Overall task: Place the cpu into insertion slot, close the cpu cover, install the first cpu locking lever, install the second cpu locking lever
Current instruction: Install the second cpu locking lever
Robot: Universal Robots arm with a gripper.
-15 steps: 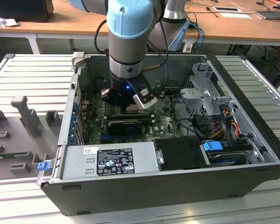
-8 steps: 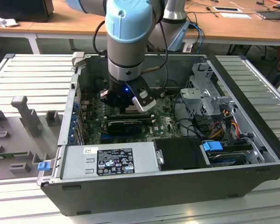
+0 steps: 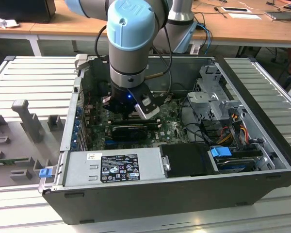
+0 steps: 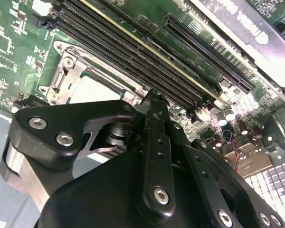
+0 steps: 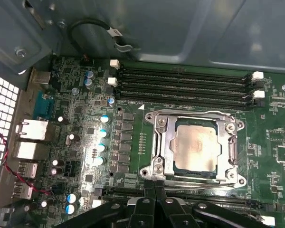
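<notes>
cpu (image 5: 195, 147) seated in insertion slot (image 5: 176, 164) | cpu cover (image 5: 164, 145) closed

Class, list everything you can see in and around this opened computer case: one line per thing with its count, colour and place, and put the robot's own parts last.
cpu: one, dull silver, seated in the socket on the motherboard.
cpu cover: one, silver-grey frame, lying flat around the cpu.
memory slots: eight, black, beside the socket.
motherboard: one, green, on the case floor.
graphics card: one, black, under the arm in the exterior view.
power supply: one, grey, along the near case wall.
computer case: one, dark grey, on the slatted table.
gripper: one, black, fingers together at the socket's edge.
robot arm: one, grey with blue caps, above the case.
</notes>
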